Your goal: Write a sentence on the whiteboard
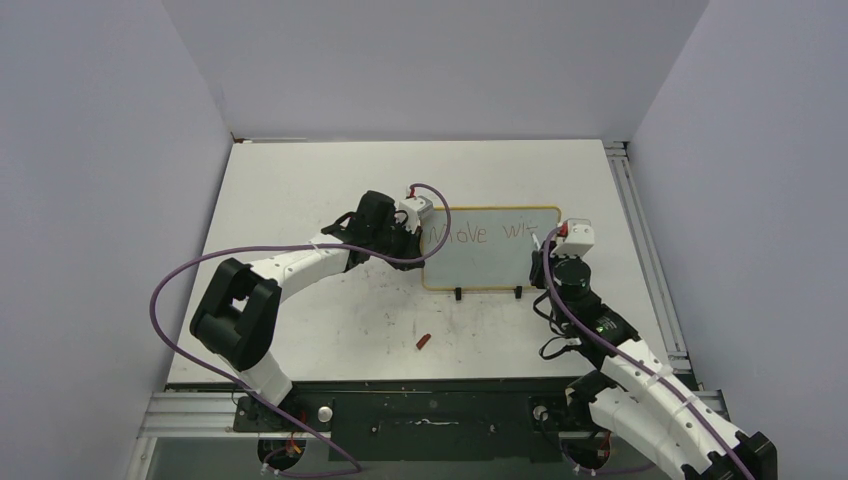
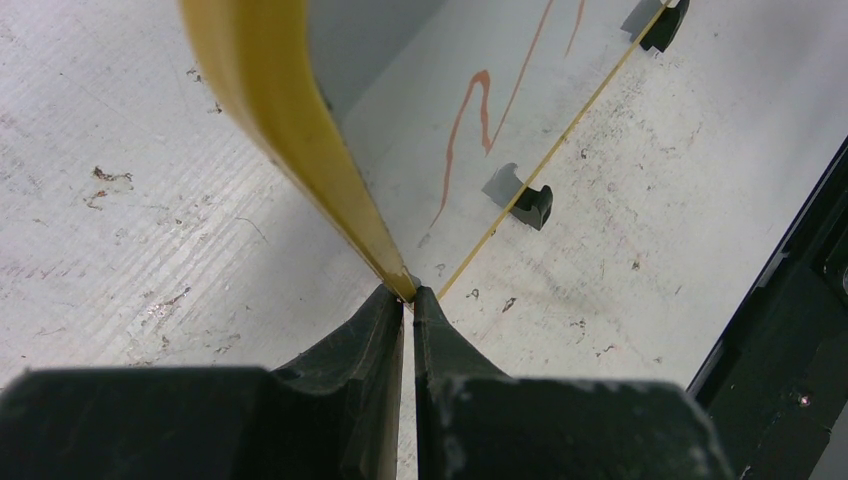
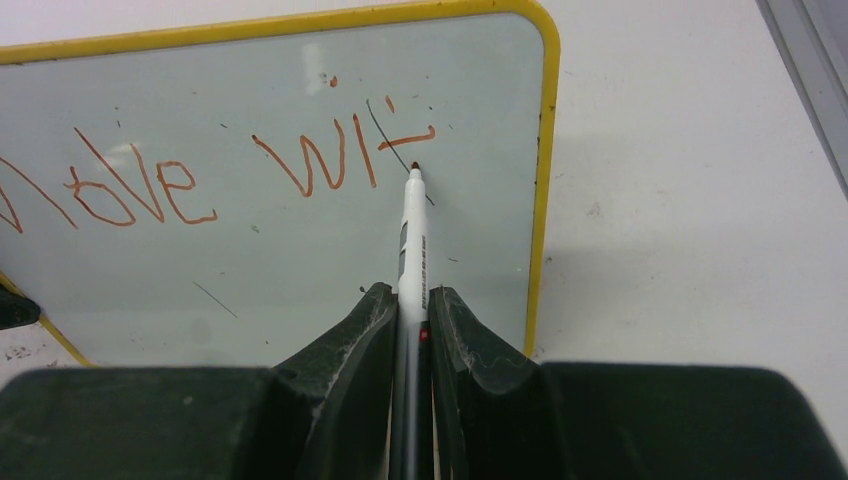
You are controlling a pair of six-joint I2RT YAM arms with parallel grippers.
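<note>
You're partway through the sentence (image 3: 200, 175). The right gripper (image 3: 412, 305) pinches the marker (image 3: 411, 225), its tip at the whiteboard (image 1: 480, 265), centre frame, just past "wit". The left gripper (image 2: 408, 300) clamps the board's yellow frame. Next comes the "h", which likely needs light, even contact.
</note>
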